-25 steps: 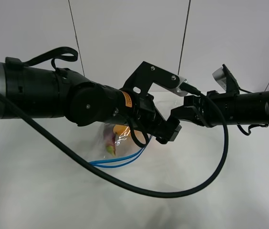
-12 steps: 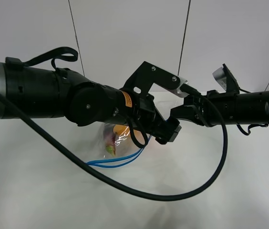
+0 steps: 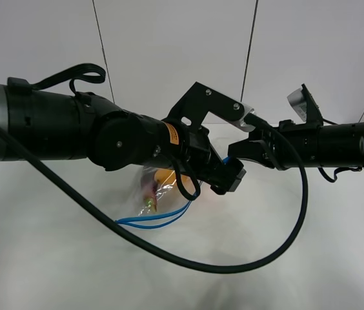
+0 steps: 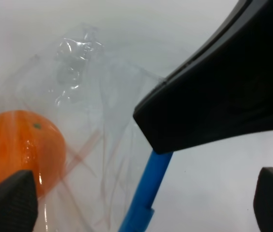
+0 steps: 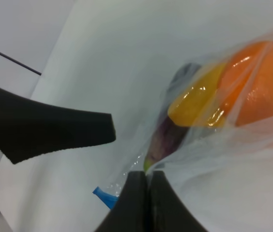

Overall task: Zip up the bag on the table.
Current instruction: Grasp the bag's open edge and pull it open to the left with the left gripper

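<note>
I see the white table with the clear bag at its middle, mostly hidden from above by my left arm and a black cable; the right gripper is pinched on the bag's edge; the left gripper is spread wide, with the blue zipper strip between its fingers; an orange is inside.

From above the left arm blocks most of the bag. Left wrist cam cuts the orange and zipper off at the edge, and the eggplant is out of its view.
</note>
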Robot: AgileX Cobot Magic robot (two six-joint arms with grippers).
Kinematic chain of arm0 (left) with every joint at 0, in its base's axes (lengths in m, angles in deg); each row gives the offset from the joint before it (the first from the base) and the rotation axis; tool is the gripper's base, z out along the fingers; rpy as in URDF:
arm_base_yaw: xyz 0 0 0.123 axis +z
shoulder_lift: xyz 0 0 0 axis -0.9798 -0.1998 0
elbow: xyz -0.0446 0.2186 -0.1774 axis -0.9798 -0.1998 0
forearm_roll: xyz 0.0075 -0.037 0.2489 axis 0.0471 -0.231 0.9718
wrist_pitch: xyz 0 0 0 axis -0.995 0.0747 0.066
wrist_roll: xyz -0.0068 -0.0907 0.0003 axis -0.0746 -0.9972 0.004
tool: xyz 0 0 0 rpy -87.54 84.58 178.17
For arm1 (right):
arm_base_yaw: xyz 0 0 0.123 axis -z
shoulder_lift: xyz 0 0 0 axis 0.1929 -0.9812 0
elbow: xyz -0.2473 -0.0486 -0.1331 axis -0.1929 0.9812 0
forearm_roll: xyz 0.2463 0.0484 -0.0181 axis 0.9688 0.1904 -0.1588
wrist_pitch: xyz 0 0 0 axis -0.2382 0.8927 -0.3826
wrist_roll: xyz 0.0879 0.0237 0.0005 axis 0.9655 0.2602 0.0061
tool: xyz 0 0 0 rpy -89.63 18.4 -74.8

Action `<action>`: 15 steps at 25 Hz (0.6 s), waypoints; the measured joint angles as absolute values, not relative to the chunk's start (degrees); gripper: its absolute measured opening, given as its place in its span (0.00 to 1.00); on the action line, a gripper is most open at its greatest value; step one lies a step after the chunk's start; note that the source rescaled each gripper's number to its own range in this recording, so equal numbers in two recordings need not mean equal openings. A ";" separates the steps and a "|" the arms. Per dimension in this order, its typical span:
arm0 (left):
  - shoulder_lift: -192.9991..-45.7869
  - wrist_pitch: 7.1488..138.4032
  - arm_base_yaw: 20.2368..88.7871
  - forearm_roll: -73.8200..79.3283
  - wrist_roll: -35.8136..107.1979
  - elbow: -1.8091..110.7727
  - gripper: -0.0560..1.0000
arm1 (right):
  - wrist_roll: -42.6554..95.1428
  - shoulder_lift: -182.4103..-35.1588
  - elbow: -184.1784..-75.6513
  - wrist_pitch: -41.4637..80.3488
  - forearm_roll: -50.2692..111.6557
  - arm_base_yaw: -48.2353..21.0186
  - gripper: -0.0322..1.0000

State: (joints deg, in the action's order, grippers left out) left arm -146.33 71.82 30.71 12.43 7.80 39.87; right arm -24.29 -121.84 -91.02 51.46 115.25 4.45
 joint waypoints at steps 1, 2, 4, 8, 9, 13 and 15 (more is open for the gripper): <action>-146.33 71.82 30.71 12.43 7.80 39.87 1.00 | -24.40 -121.84 -91.02 51.53 115.38 4.45 0.03; -146.33 71.82 30.71 12.43 7.80 39.87 1.00 | -24.47 -121.84 -91.02 51.66 115.43 4.45 0.03; -146.33 71.82 30.71 12.43 7.80 39.87 1.00 | -24.52 -121.84 -91.02 51.70 115.43 4.45 0.03; -146.33 71.84 30.71 12.54 8.83 39.87 1.00 | -24.89 -121.84 -91.02 51.77 115.75 4.45 0.03; -146.33 71.84 30.71 12.65 9.13 39.87 1.00 | -24.96 -121.84 -91.02 51.85 115.86 4.45 0.03; -147.09 72.32 30.77 12.65 9.49 39.87 1.00 | -25.57 -121.84 -91.02 52.23 116.08 4.45 0.03; -148.51 72.38 30.77 12.65 9.49 39.87 1.00 | -25.57 -121.84 -91.02 52.28 116.12 4.45 0.03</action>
